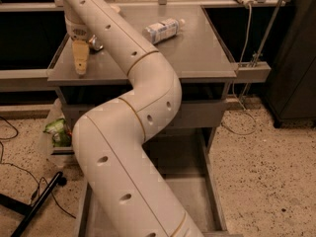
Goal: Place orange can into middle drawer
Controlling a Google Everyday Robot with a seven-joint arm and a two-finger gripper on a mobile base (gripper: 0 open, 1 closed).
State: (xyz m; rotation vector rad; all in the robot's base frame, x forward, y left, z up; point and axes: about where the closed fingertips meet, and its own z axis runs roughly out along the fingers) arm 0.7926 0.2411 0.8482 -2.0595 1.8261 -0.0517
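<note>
The orange can (95,43) lies on the grey cabinet top (197,58) near its left edge, mostly hidden behind my arm, with only a shiny end showing. My gripper (80,60) hangs over the front-left corner of the top, just left of the can and pointing down. The middle drawer (195,201) is pulled out low in front of the cabinet, its flat grey floor partly covered by my arm.
A clear plastic bottle (163,29) with a white-blue label lies on the back middle of the top. A green bag (57,130) sits in a bin left of the cabinet. Cables hang at the right (249,48). A black stand leg (34,206) crosses the floor at left.
</note>
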